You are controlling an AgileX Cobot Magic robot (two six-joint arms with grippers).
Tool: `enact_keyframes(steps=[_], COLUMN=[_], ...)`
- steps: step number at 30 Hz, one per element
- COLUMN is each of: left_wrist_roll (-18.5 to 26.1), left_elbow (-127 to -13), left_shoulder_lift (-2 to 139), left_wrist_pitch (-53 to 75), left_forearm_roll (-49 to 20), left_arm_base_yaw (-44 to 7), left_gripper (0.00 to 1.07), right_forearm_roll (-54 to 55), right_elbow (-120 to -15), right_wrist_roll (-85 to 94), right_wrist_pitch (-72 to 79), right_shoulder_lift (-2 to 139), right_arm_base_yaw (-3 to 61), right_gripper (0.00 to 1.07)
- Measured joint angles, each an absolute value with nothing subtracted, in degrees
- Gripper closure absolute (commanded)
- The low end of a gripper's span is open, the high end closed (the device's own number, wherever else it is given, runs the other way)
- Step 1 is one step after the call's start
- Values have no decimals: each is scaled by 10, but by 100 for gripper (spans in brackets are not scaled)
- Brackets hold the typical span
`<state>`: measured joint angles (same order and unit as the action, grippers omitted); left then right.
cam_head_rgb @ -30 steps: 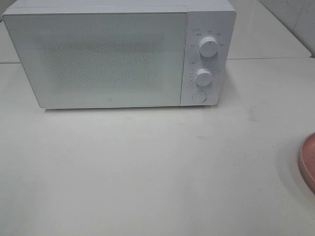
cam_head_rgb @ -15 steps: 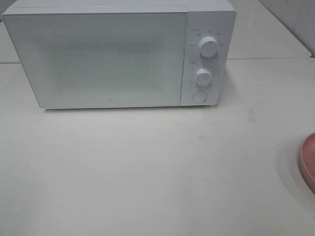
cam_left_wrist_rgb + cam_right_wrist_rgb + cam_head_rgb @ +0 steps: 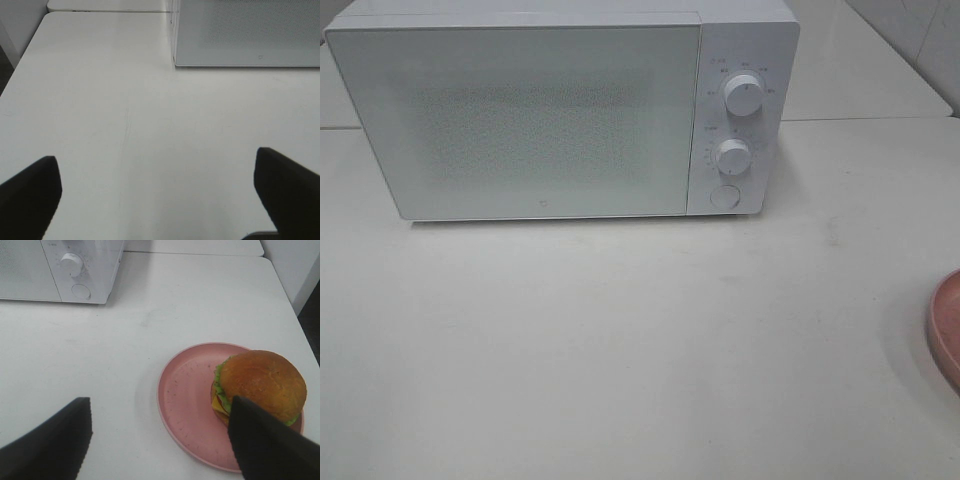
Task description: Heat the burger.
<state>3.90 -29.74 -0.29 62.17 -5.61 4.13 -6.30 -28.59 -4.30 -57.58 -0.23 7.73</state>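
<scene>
The burger [image 3: 260,382], with a glossy golden-brown bun, green lettuce and yellow cheese, sits on a pink plate [image 3: 187,402] in the right wrist view. Only the plate's rim [image 3: 945,330] shows at the right edge of the high view. My right gripper [image 3: 160,440] is open and empty, above the table beside the plate; one finger [image 3: 265,445] overlaps the burger's edge in the picture. My left gripper [image 3: 155,195] is open and empty over bare table, in front of the microwave's left corner. The white microwave [image 3: 560,110] stands at the back with its door shut.
The microwave has two round knobs [image 3: 744,95] and a round button [image 3: 724,196] on its right panel. The table edge and a dark gap [image 3: 310,315] lie beyond the plate. Another table top [image 3: 860,60] lies behind the microwave.
</scene>
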Motion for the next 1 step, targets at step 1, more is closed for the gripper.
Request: enact_keyframes(steps=[1], left_wrist_roll=[39], left_elbow=[-297], left_shoulder_lift=[-3], left_wrist_pitch=[622], left_forearm_roll=[-56], left_arm_base_yaw=[41], left_gripper=[5], right_forearm_roll=[-63], right_elbow=[-286], right_wrist_roll=[-43], right_wrist_pitch=[-576], right_shoulder_lift=[-2], right_arm_base_yaw=[77], right_gripper=[33])
